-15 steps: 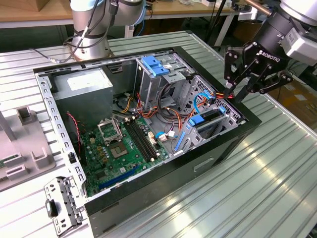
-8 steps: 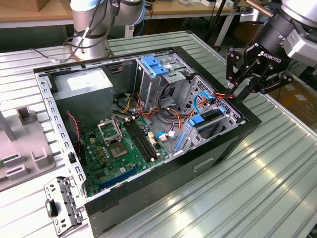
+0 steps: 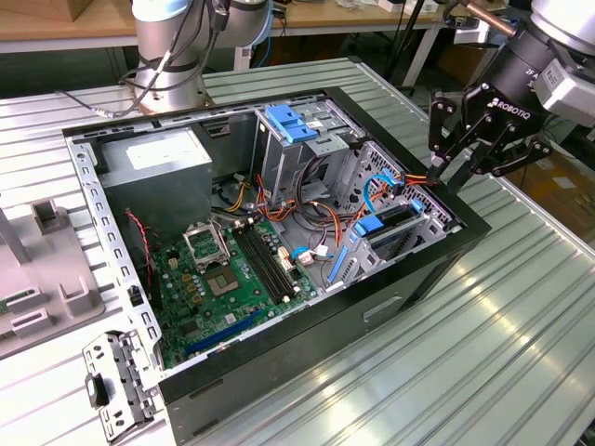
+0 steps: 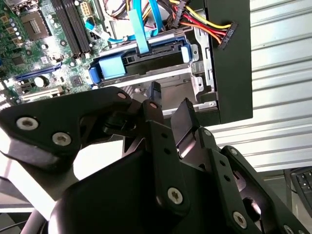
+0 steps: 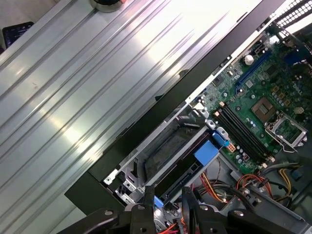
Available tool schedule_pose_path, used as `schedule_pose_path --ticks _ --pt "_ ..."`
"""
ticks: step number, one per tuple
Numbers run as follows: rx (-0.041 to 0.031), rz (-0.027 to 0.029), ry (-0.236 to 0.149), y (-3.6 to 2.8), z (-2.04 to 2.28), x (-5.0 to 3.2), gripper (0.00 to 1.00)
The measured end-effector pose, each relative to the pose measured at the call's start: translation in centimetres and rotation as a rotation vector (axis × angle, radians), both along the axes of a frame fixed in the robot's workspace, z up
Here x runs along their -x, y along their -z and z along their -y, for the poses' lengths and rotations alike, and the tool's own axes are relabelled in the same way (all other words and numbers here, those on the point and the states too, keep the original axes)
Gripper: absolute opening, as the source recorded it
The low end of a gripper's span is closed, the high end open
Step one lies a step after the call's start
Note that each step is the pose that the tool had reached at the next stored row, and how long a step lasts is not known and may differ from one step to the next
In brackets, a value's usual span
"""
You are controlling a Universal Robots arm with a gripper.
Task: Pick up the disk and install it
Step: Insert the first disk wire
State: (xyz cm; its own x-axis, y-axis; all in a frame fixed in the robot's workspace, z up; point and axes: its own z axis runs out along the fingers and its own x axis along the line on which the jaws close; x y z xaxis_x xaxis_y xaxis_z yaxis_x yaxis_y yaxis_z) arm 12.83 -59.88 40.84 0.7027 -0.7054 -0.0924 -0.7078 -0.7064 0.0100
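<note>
Ribbed metal counter point(image 3: 521, 316) is seen beneath an open black computer case point(image 3: 390, 307) lying on its side. The disk point(image 3: 395, 216) point(image 4: 156, 56) is seated edge-on in the drive cage point(image 3: 409, 232) at the case corner toward the exterior view's right, and it is held between light-blue side rails point(image 4: 109, 68). In the second wrist view a flat blue data cable point(image 4: 139, 24) is run down to the disk's edge. A black power connector point(image 4: 226, 36) on yellow, red and orange wires is seen just beside the cage, against the case wall.

The gripper point(image 3: 449, 172) point(image 4: 170, 97) point(image 5: 168, 190) is held just above that same corner of the case. Its fingers point(image 4: 187, 114) are parted with a gap between them, and nothing is gripped; no contact with the disk can be made out.

Farther in, a green motherboard point(image 3: 232, 269) is laid across the case floor. A blue plastic bracket point(image 3: 290, 124) is set on top of a taller metal cage, and a grey power-supply box point(image 3: 158, 167) is placed at the far corner. Outside the case, a perforated metal plate point(image 3: 116, 386) is laid on the counter toward the exterior view's left, and the arm's base point(image 3: 172, 56) is mounted behind.
</note>
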Motion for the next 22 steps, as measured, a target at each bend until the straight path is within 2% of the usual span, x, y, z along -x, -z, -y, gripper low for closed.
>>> schedule_pose_path --ticks 22 --pt "0.0004 0.0 0.0 1.12 0.0 -2.91 0.36"
